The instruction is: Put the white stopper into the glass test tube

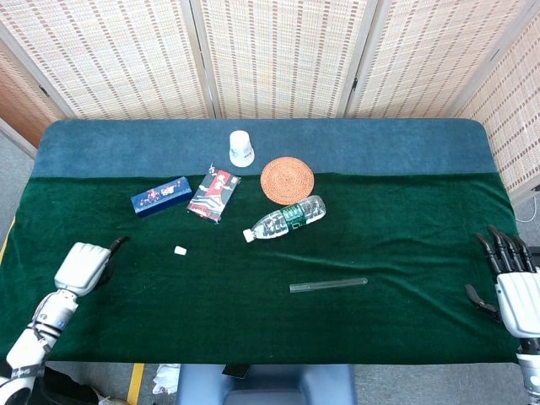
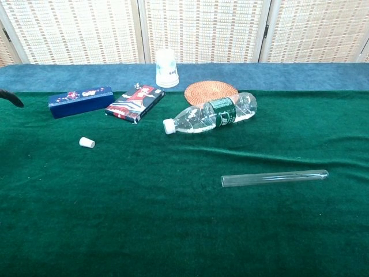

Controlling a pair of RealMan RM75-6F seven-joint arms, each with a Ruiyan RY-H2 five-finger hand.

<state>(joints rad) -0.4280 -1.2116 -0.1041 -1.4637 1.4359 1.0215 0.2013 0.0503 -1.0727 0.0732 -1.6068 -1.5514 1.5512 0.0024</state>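
The small white stopper [image 1: 180,250] lies on the green cloth left of centre, also seen in the chest view [image 2: 86,142]. The glass test tube [image 1: 328,286] lies on its side nearer the front, open end to the left [image 2: 274,178]. My left hand [image 1: 84,266] hovers over the cloth's left part, holding nothing, well left of the stopper; only a dark fingertip [image 2: 11,97] shows in the chest view. At the table's right edge my right hand [image 1: 510,283] holds nothing, its fingers apart, far from the tube.
A plastic water bottle [image 1: 285,218] lies behind the tube. Further back are a woven coaster [image 1: 287,179], a paper cup [image 1: 241,148], a red packet [image 1: 213,194] and a blue box [image 1: 160,196].
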